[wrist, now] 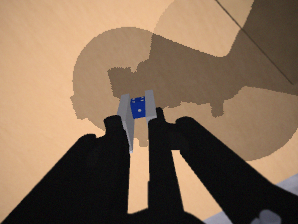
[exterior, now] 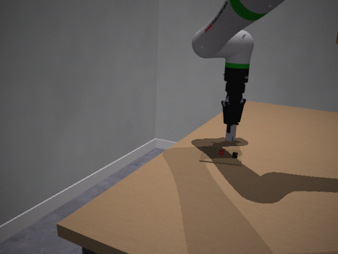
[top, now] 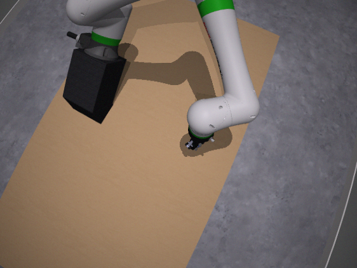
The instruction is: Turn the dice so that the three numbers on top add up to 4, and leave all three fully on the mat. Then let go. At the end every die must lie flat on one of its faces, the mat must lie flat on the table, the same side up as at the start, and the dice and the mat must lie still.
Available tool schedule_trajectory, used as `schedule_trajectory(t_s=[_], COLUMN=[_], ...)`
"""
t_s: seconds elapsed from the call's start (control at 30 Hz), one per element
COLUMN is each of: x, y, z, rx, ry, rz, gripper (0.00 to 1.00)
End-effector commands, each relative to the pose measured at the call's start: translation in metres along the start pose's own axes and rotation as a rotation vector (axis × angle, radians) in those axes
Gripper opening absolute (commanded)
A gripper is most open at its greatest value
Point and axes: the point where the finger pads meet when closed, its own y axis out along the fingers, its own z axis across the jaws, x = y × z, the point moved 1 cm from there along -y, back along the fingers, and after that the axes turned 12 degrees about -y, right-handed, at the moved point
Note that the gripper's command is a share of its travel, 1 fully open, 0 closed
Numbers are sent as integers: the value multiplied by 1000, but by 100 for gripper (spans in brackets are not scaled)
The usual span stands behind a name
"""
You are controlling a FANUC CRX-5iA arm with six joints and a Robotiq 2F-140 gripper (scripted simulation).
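The blue die point(exterior: 232, 138) point(wrist: 138, 109) sits between the pads of my gripper point(exterior: 231, 140) point(wrist: 139, 104). Both pads appear to touch it. Its face toward the wrist camera shows one white pip, and a narrow strip of another face shows several. Whether it touches the table is unclear. In the exterior view it is beyond the thin, see-through mat point(exterior: 207, 158). The red die point(exterior: 221, 153) and the black die point(exterior: 234, 154) are on the mat, side by side and apart; their top numbers are too small to read. The arm hides the dice and mat in the top view.
The wooden table point(top: 111, 190) point(exterior: 135, 195) carries the arm's black base block point(top: 86, 82) at upper left in the top view. The table's long right edge runs past my gripper there. A thin dark line crosses the upper right of the wrist view.
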Motion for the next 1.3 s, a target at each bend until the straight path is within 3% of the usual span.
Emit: schedule_trajectory(t_s=[0.0, 0.73, 0.87, 1.17, 1.27], x=[0, 0, 0, 0, 0], y=[0, -4, -21, -85, -94], z=[0, 0, 0, 0, 0], rx=[0, 0, 0, 0, 0], ry=[0, 0, 0, 0, 0], rz=[0, 0, 0, 0, 0], gripper=[7, 7, 7, 7, 7])
